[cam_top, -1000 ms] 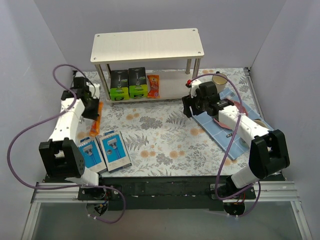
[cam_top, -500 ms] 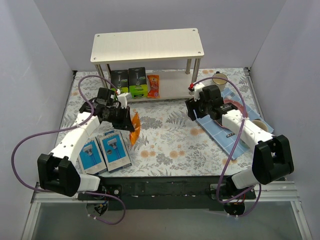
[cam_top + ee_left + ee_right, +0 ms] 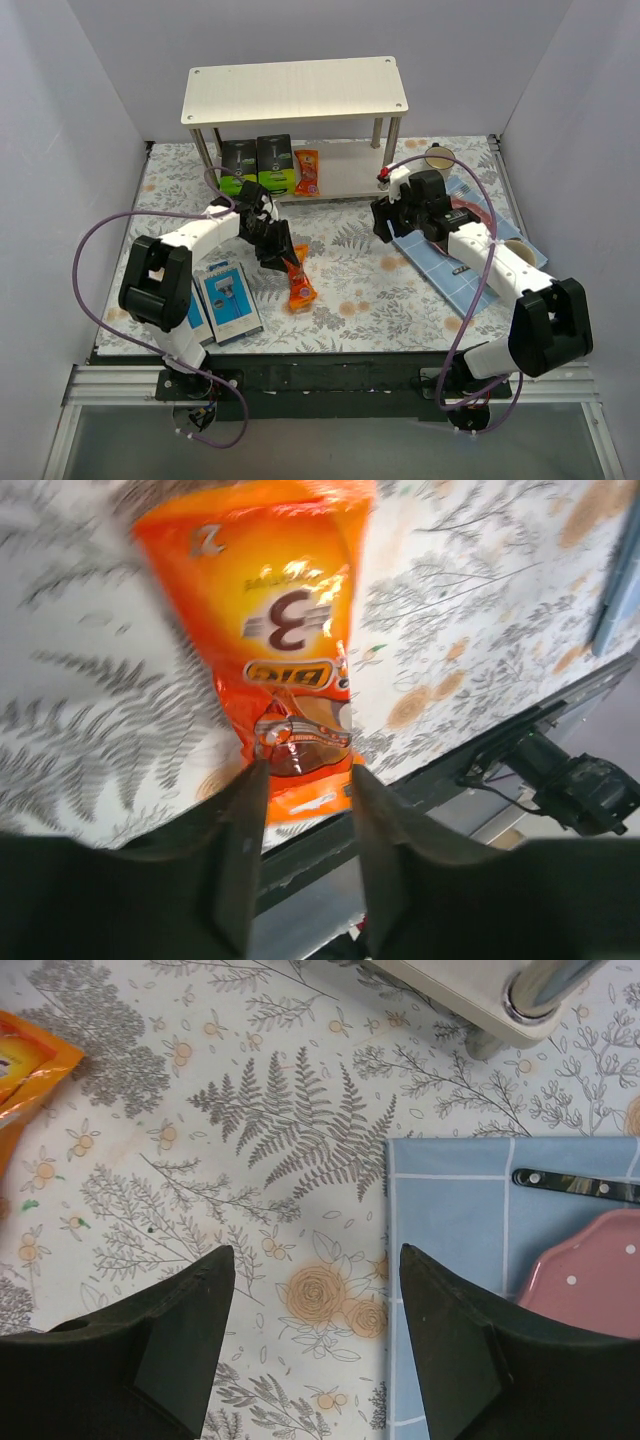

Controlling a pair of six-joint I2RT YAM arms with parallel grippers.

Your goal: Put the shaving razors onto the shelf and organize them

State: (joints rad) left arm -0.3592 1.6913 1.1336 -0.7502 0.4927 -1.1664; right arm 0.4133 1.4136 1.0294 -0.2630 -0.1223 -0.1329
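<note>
My left gripper [image 3: 308,772] has its fingers partly apart over one end of a small orange razor packet [image 3: 270,610]. The packet lies flat on the floral tablecloth [image 3: 340,260], out in front of the pale two-tier wooden shelf [image 3: 295,90]. Doesn't look pinched to me. My right gripper [image 3: 312,1252] is wide open, holding nothing, beside the blue tiled mat [image 3: 450,1190].

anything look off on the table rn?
One small orange razor packet lies askew mid-table on the floral cloth, right by the left pincer. It is away from the pale wooden shelf, where its twin packet stands on the lower tier. Nothing looks spilled or damaged.
</note>
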